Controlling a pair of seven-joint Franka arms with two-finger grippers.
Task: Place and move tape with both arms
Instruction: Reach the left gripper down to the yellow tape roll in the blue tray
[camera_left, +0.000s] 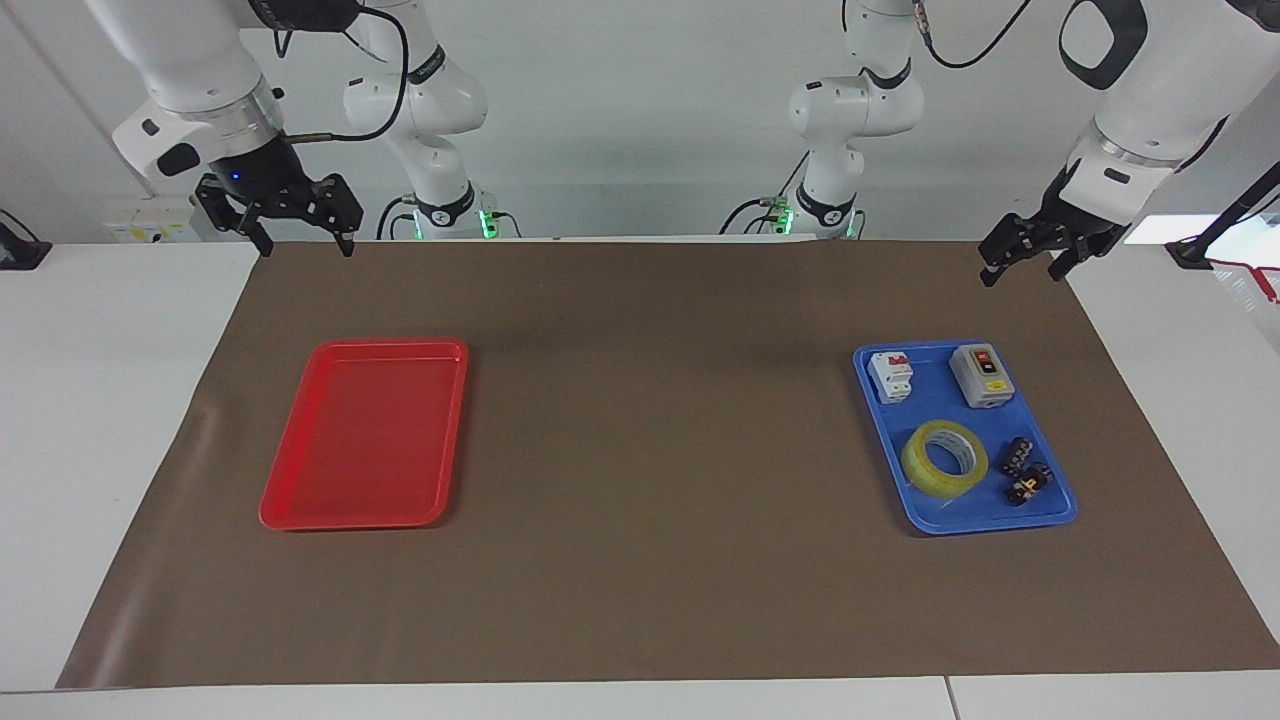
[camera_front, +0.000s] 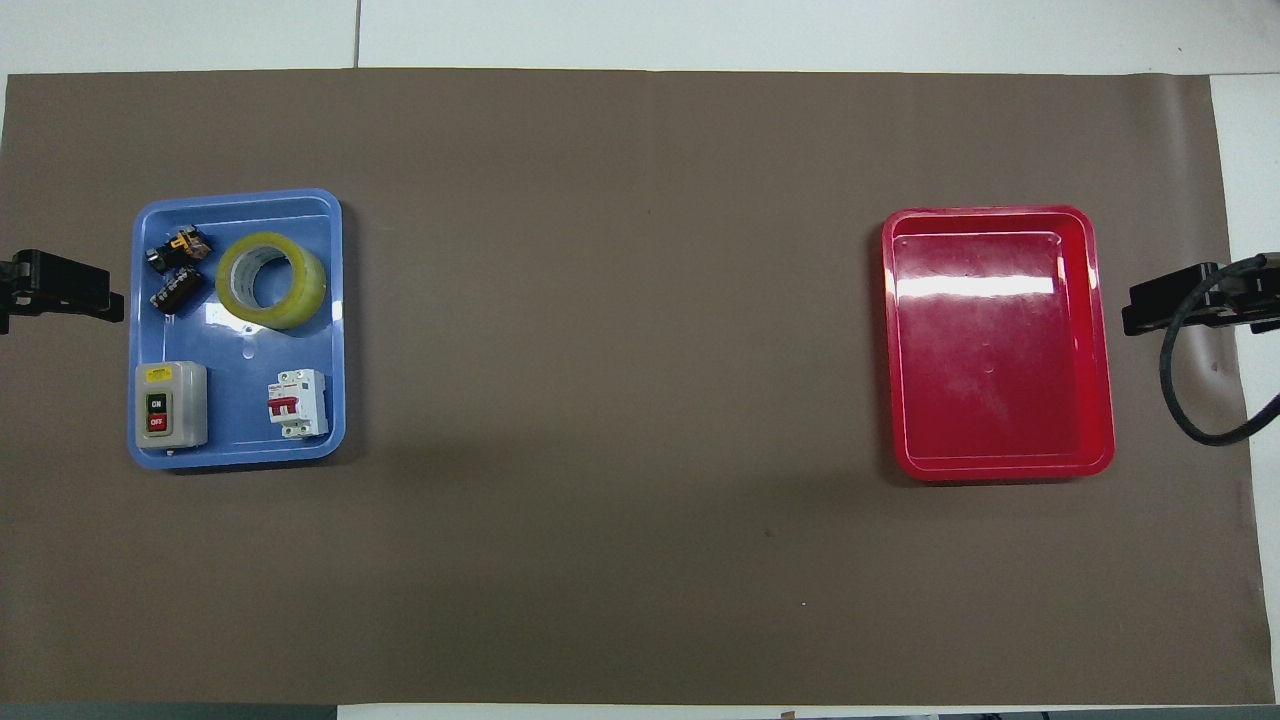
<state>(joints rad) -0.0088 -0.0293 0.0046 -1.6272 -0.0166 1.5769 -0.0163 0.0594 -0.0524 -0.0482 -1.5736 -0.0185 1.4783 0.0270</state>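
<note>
The tape (camera_left: 944, 458) (camera_front: 271, 280), a translucent yellow roll with a pale core, lies tilted in the blue tray (camera_left: 940, 390) (camera_front: 240, 410) toward the left arm's end of the table. My left gripper (camera_left: 1020, 272) (camera_front: 100, 300) hangs open and empty in the air over the brown mat's edge at that end, apart from the tray. At the other end my right gripper (camera_left: 305, 245) (camera_front: 1135, 318) is raised over the mat's edge, open with nothing in it. Both arms wait.
The blue tray also holds a grey switch box (camera_left: 982, 375) (camera_front: 171, 403), a white circuit breaker (camera_left: 890, 376) (camera_front: 300, 403) and small black parts (camera_left: 1025, 470) (camera_front: 178, 268). A red tray (camera_left: 365, 430) (camera_front: 1000, 340) with nothing in it sits toward the right arm's end. A brown mat (camera_left: 650, 450) covers the table.
</note>
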